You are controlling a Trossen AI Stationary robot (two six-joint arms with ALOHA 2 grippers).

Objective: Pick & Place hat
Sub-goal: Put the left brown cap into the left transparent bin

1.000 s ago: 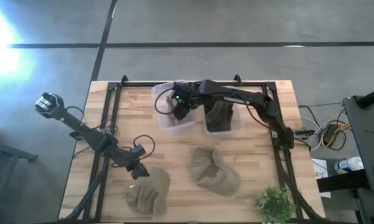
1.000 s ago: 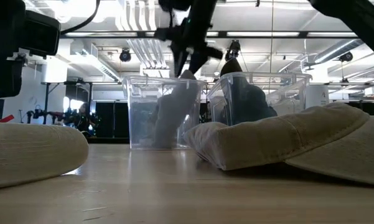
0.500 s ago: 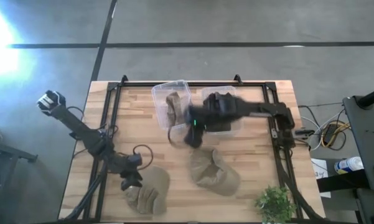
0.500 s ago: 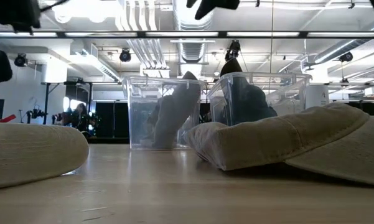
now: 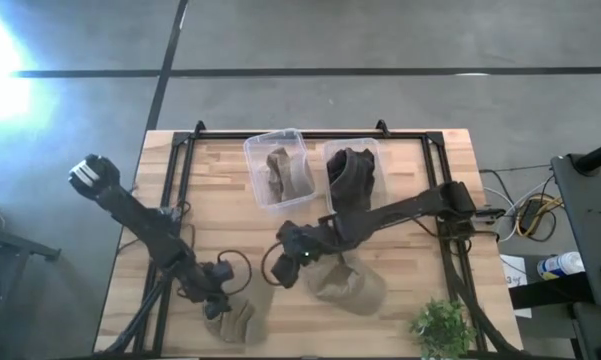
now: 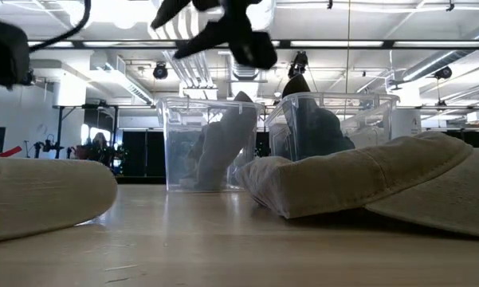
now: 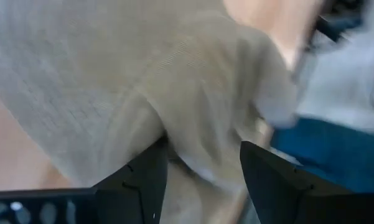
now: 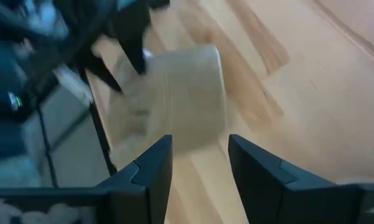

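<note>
Two hats lie in the bins, two remain: the left gripper has its fingers spread over the near-left hat, the right gripper, fingers apart and empty, hangs beside the middle hat.

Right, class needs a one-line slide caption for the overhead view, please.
Two bins each hold a hat; right claw hovers by the middle beige hat, left claw at the other.

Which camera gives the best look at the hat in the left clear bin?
The high view: it looks straight down into the left bin and shows the tan hat crumpled inside. The low view shows it only through the bin's wall. Neither wrist view shows it.
</note>
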